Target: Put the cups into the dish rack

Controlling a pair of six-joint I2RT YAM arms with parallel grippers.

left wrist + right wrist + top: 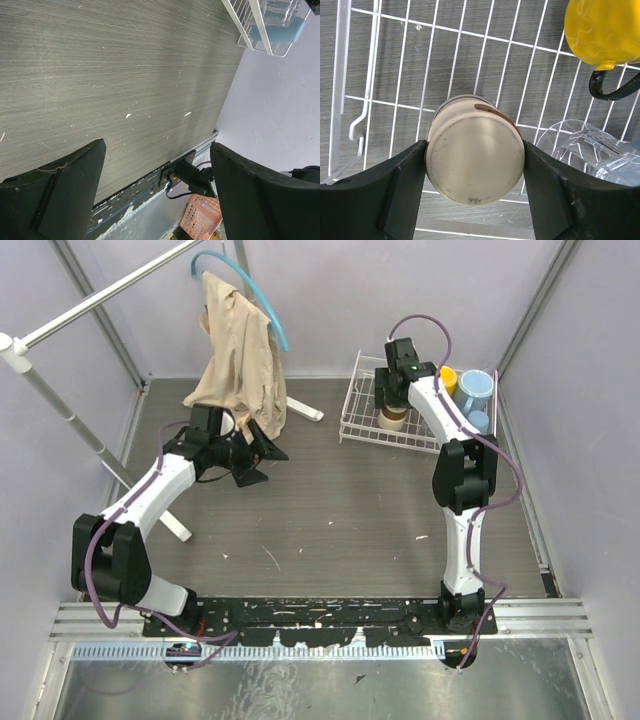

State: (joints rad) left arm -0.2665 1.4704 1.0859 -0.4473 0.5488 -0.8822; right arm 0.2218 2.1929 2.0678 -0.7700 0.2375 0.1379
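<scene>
The white wire dish rack point(360, 426) stands at the back right. My right gripper point(392, 406) is shut on the cream-beige cup point(476, 165), bottom up, both fingers touching its sides, over the rack's grid point(395, 20). In the rack are the yellow-orange mug point(600, 30), the clear glass cup point(580, 145), the light blue handled mug point(476, 388) and the small light blue tumbler point(479, 421). My left gripper point(262, 462) is open and empty above the bare table at the left; in its wrist view point(157, 190) nothing lies between the fingers.
A white pole clothes stand point(60, 400) with a beige cloth point(240, 350) stands at the back left, close to my left arm. Lilac walls close in the table. A pink basket point(202, 220) sits below the table's front edge.
</scene>
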